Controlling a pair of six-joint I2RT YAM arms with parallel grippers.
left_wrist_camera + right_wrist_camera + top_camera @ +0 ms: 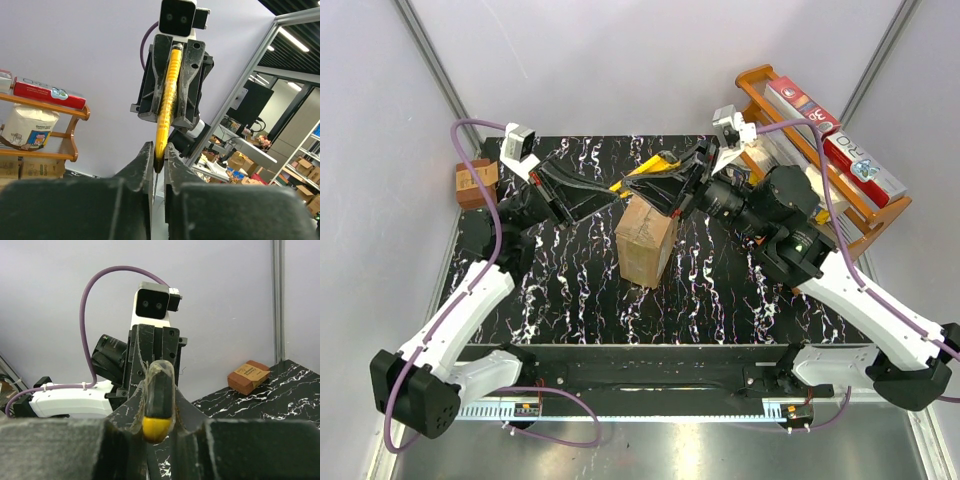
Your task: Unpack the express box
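The express box point(645, 243), a brown cardboard carton with its top flaps down, stands mid-table. Just above its far edge both grippers hold one yellow utility knife point(640, 177). My left gripper point(617, 197) is shut on the knife's thin tip end point(159, 159); the yellow body point(169, 95) runs up into the opposite gripper. My right gripper point(676, 193) is shut on the knife's black-and-yellow butt end point(158, 407). The box is out of view in both wrist views.
A small darker-brown box point(475, 183) sits at the table's far left edge and also shows in the right wrist view point(249, 376). An orange rack point(840, 215) with cartons and a flour bag stands at the far right; it also shows in the left wrist view point(75, 112).
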